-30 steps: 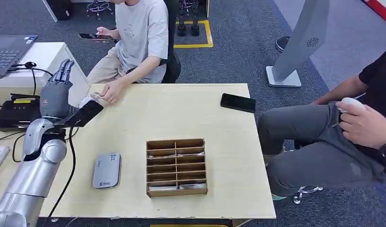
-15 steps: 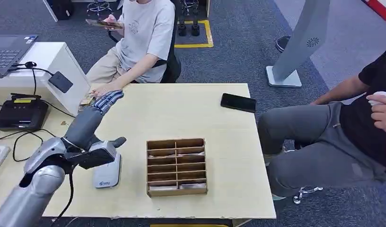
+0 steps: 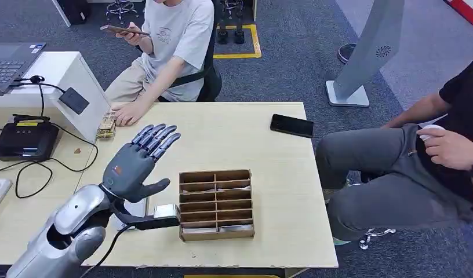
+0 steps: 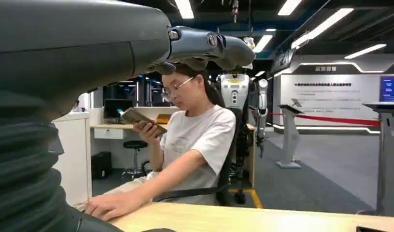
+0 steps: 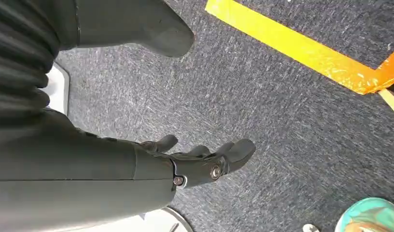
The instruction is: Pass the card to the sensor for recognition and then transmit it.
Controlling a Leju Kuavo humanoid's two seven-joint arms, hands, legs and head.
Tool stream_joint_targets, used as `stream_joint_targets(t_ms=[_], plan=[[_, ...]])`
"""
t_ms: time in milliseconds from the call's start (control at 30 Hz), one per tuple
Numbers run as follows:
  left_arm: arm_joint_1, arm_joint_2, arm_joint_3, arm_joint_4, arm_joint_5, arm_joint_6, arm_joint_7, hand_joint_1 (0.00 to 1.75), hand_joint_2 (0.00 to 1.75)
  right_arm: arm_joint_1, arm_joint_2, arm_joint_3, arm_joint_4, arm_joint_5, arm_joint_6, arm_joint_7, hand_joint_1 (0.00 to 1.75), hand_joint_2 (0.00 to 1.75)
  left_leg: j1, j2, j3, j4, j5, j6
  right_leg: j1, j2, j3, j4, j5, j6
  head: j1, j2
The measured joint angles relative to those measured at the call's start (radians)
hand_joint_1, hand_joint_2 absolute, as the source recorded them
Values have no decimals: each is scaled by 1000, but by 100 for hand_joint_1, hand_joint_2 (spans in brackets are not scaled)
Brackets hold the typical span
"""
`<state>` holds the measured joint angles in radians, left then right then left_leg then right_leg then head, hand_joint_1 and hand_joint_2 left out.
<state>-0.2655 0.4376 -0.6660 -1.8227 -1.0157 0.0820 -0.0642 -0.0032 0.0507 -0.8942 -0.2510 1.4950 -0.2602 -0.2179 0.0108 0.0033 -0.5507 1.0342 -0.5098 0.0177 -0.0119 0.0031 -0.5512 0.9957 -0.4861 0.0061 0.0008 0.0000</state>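
The left robot hand (image 3: 135,165) is seen raised over the worktop (image 3: 234,130), fingers spread wide and straight, palm down, with nothing held. Half a second ago it was further left, beyond the grey card sensor; now it is placed just left of the brown divided box (image 3: 216,204), and the sensor (image 3: 133,207) is mostly hidden beneath the wrist and forearm. A second ago it was up at the worktop's far-left edge, near the person's hand.

A small stack of cards (image 3: 106,126) is seen at the far-left edge of the worktop, touched by the hand of the seated person in the pale shirt (image 3: 176,40), whose other hand holds a phone. Flat pieces are seen in the slots of the box; whether they are cards cannot be told. A black phone (image 3: 291,125) lies on the far right of the worktop.

The right robot hand (image 5: 204,162) is seen hanging above the carpeted floor (image 5: 282,121), fingers loosely apart, empty.
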Motion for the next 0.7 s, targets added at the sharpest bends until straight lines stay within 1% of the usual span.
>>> stream_joint_targets(t_ms=[100,267,533,700], plan=[[3,-7,-30,23,-44,14,29,0,175,0,3,-6,-4,2,3,7,0,175,0,0,0,0,0,0,0,0,0,0,0,0,0,0],[14,-18,-51,52,-17,8,33,0,175,3,8,-17,-12,9,3,7,0,175,0,0,0,0,0,0,0,0,0,0,0,0,0,0],[15,-19,-52,70,30,-13,19,0,175,5,10,-23,-21,10,10,6,0,175,0,0,0,0,0,0,0,0,0,0,0,0,0,0],[15,-14,-52,70,92,-38,-15,0,175,6,11,-25,-25,12,14,5,0,175,0,0,0,0,0,0,0,0,0,0,0,0,0,0]])
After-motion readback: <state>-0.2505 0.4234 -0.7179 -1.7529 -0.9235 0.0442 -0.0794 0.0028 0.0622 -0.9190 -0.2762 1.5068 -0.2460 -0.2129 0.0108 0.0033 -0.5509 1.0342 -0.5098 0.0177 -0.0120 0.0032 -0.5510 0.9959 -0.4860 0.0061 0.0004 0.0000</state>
